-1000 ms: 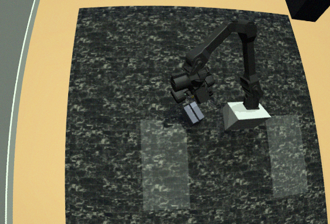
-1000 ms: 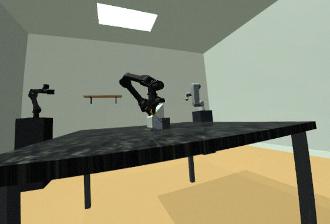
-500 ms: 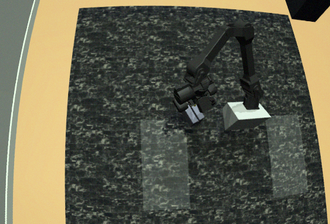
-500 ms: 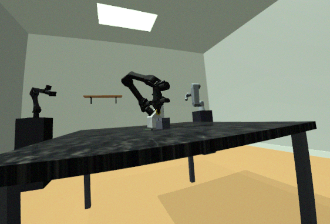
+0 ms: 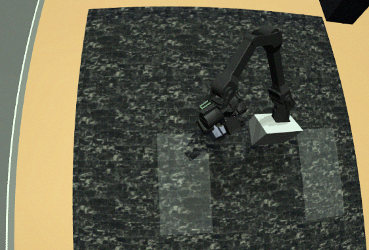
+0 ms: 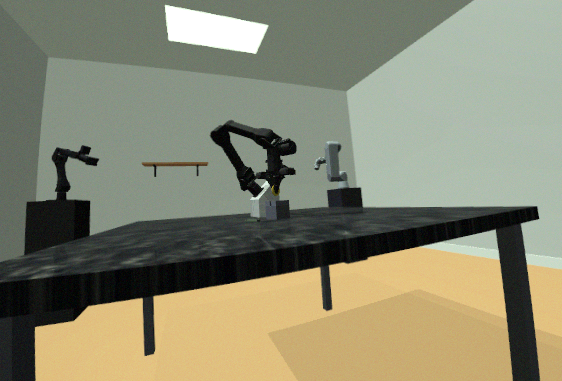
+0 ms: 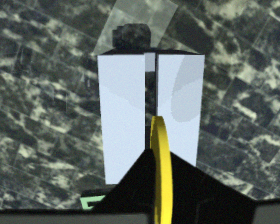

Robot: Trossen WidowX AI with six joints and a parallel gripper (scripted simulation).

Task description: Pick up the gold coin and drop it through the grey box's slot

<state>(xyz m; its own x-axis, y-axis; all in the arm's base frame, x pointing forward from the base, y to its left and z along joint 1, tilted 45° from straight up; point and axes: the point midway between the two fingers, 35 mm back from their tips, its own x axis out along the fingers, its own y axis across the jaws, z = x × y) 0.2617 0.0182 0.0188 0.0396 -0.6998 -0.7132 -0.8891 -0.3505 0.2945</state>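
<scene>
My gripper [image 6: 275,186] [image 7: 155,157] is shut on the gold coin [image 6: 275,191] [image 7: 164,172]. The coin stands on edge and points down below the fingertips. It is above the grey box [image 5: 218,132] [image 6: 280,210] [image 7: 122,110], over the near part of its lid. In the wrist view the slot [image 7: 150,95] runs away from me; the coin's far edge shows over the slot's right side, and the coin is turned slightly from the slot's line. The coin's lower edge against the lid is unclear. The green holder [image 5: 205,103] [image 7: 85,203] is empty where it shows, partly hidden by my gripper.
The arm rises from a white sloped block [image 5: 267,125] [image 6: 257,207], to the right of the box in the top view. The box and holder are close together on the dark patterned table [image 5: 131,71] [image 6: 200,254]. Two pale light patches fall on the table.
</scene>
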